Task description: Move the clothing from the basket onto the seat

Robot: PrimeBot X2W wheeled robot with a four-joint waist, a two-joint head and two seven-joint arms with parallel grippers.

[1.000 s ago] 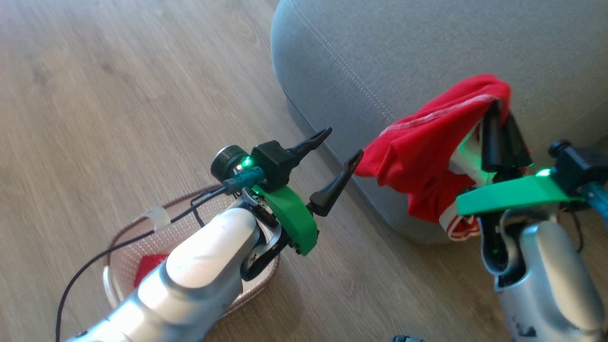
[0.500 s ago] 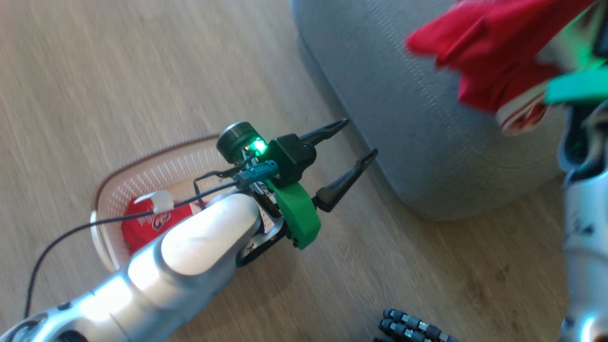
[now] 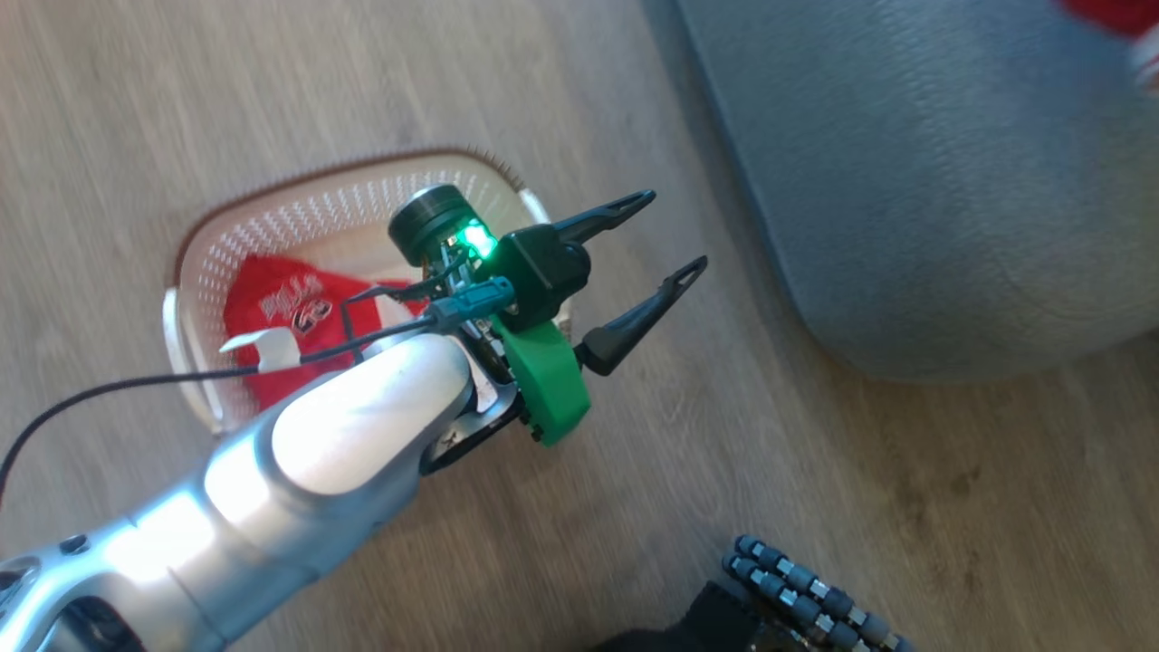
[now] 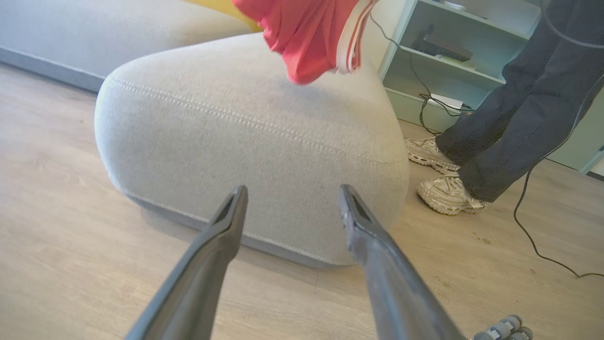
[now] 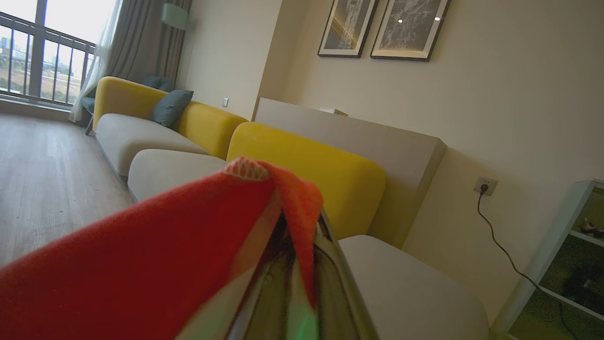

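Red garment [image 4: 306,38] pinched in the right gripper [image 5: 293,283] above the seat [image 4: 245,141]; left gripper [image 3: 675,228] empty.

The cloth drapes over the right gripper's closed fingers and hides their tips; in the head view it is cut to a blurred red scrap at the corner. The left gripper's fingers are spread wide, pointing at the seat's rounded front. A second garment [image 3: 272,308] lies in the basket [image 3: 299,204] on the floor, left of the seat, partly behind the left arm, its white lettering unreadable. A person's legs [image 4: 514,108], cut off above, stand beside the seat.
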